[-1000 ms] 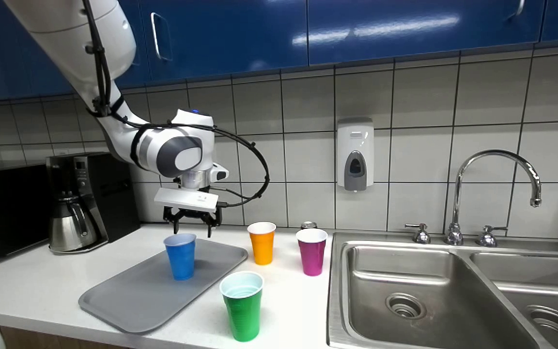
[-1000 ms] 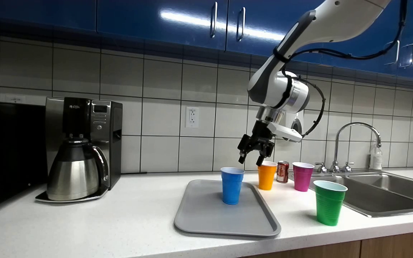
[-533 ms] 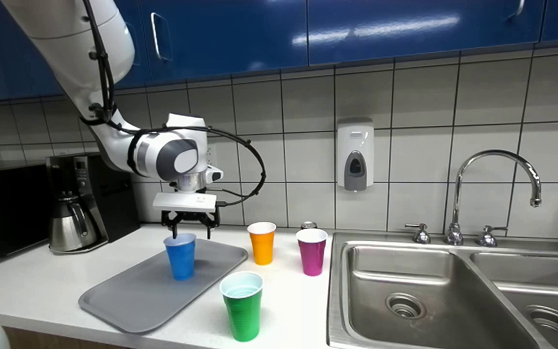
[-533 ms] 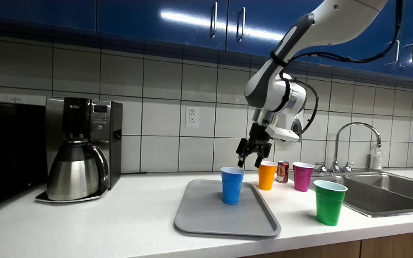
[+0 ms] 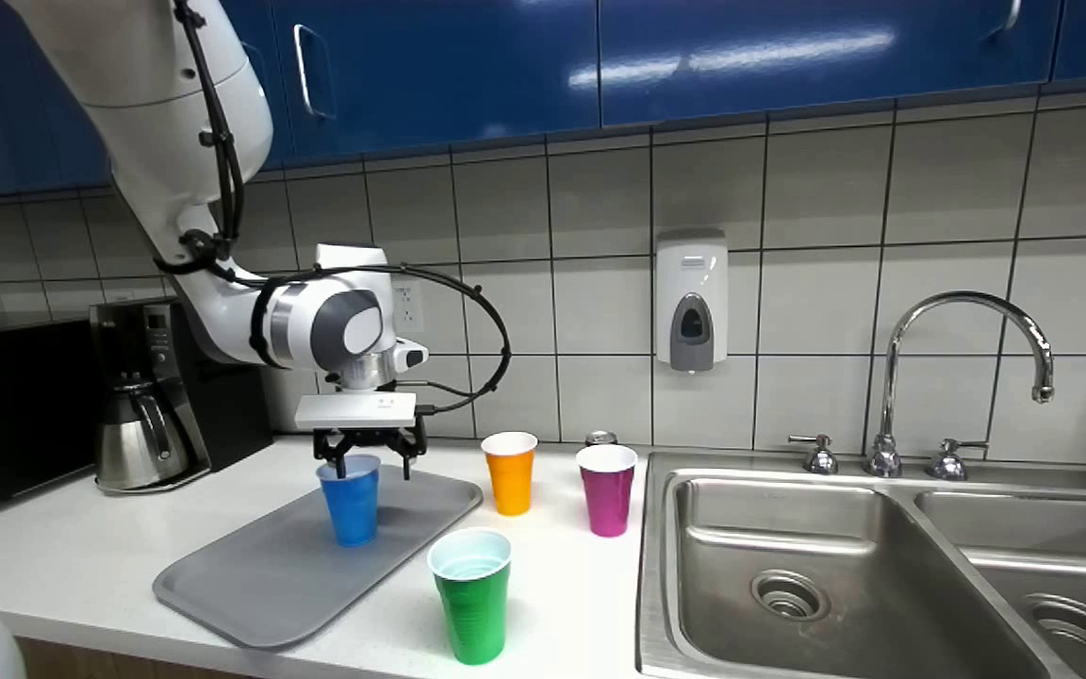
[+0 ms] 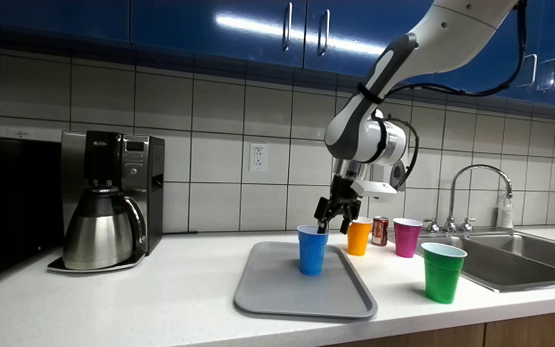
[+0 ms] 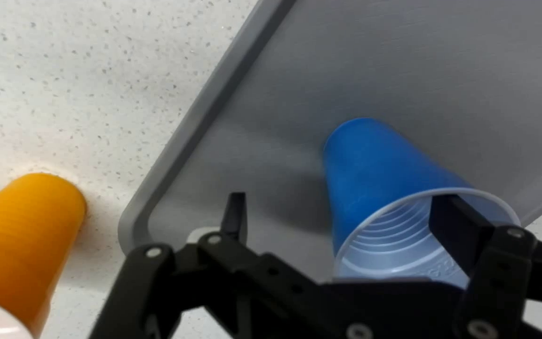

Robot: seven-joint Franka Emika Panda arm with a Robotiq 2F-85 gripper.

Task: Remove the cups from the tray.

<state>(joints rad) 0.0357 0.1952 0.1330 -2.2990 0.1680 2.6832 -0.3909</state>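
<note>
The blue cup (image 5: pixel 352 511) stands upright on the grey tray (image 5: pixel 260 589); both also show in the other exterior picture, the cup (image 6: pixel 311 258) and the tray (image 6: pixel 297 301). The orange cup (image 5: pixel 511 483) stands upright on the counter, off the tray, behind its far corner. My gripper (image 5: pixel 374 471) is open, low over the blue cup's rim. In the wrist view my gripper (image 7: pixel 339 205) has one finger inside the mouth of the blue cup (image 7: pixel 370 165) and the other outside it, over the tray (image 7: pixel 271 136). The orange cup (image 7: pixel 26 221) lies beyond the outer finger.
A green cup (image 5: pixel 473 608) stands near the counter's front edge. A magenta cup (image 5: pixel 608 500) and a red can (image 6: pixel 379 232) stand near the orange cup. The steel sink (image 5: pixel 656 585) is on the right. A coffee maker (image 6: pixel 113 212) stands on the left.
My gripper has moved down and slightly left, from above the blue cup until one finger enters its mouth. It stays open. The cups and the tray look nearly unmoved.
</note>
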